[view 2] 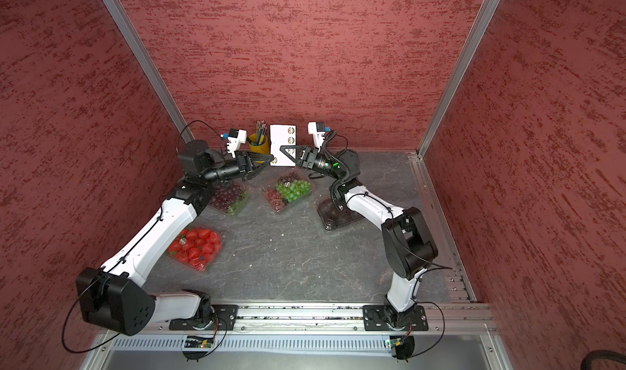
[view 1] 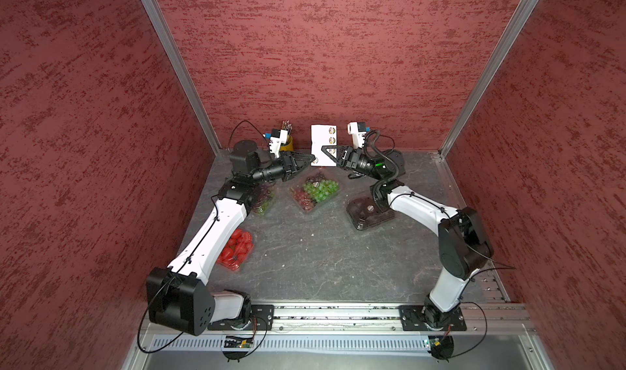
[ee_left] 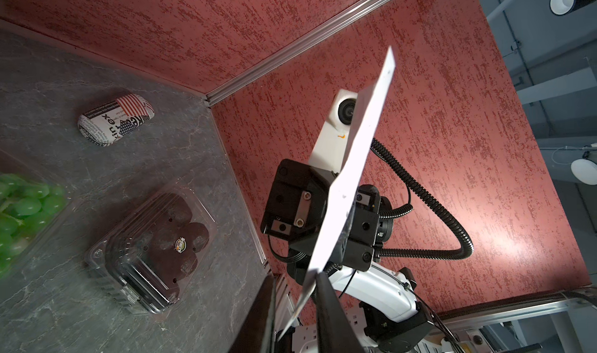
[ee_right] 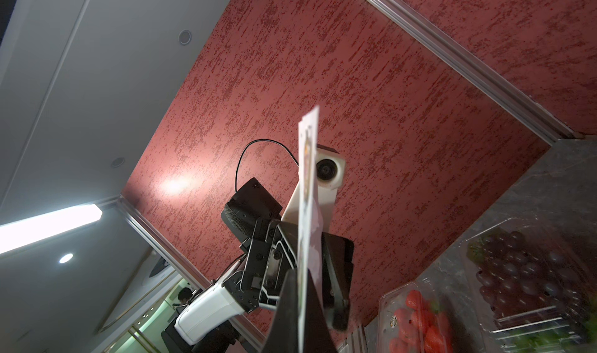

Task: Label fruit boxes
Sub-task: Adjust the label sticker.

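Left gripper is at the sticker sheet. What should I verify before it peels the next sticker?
1. Right gripper clamped on the white sheet of round stickers: ok.
2. Sheet upright and lifted off the grey table: ok.
3. Left gripper at the sheet's lower corner: ok.
4. Left gripper shut on a sticker: not ok. Its wrist view shows a gap between its fingers, with the sheet edge between them.
5. Clear plastic box of dark red grapes unlabelled: cannot tell, the left arm covers part of it.
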You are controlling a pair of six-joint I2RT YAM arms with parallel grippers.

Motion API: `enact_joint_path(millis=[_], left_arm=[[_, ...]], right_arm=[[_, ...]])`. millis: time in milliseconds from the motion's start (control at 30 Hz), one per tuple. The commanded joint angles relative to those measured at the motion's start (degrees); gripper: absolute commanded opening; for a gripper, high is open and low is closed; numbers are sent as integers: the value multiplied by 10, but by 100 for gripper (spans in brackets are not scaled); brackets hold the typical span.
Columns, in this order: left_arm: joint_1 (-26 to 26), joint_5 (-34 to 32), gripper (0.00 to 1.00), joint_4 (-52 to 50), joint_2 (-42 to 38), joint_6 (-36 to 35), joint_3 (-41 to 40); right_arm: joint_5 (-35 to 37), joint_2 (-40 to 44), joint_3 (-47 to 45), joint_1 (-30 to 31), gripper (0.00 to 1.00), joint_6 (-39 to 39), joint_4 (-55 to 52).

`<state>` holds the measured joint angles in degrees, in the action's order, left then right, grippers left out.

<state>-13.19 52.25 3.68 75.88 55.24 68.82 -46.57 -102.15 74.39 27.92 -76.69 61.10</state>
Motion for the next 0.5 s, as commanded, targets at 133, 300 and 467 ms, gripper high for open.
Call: enact_joint_path(millis=[133,300,467], left_arm=[[-3,10,16,33,12,7,19],[-4,14,10,34,11,5,17],[-4,16,13,37,10,6,15]], right_arm=[[-4,-2,11,1,0,2,10],[-1,-2,11,1,0,5,6],[0,-1,13,1,0,11,-1]])
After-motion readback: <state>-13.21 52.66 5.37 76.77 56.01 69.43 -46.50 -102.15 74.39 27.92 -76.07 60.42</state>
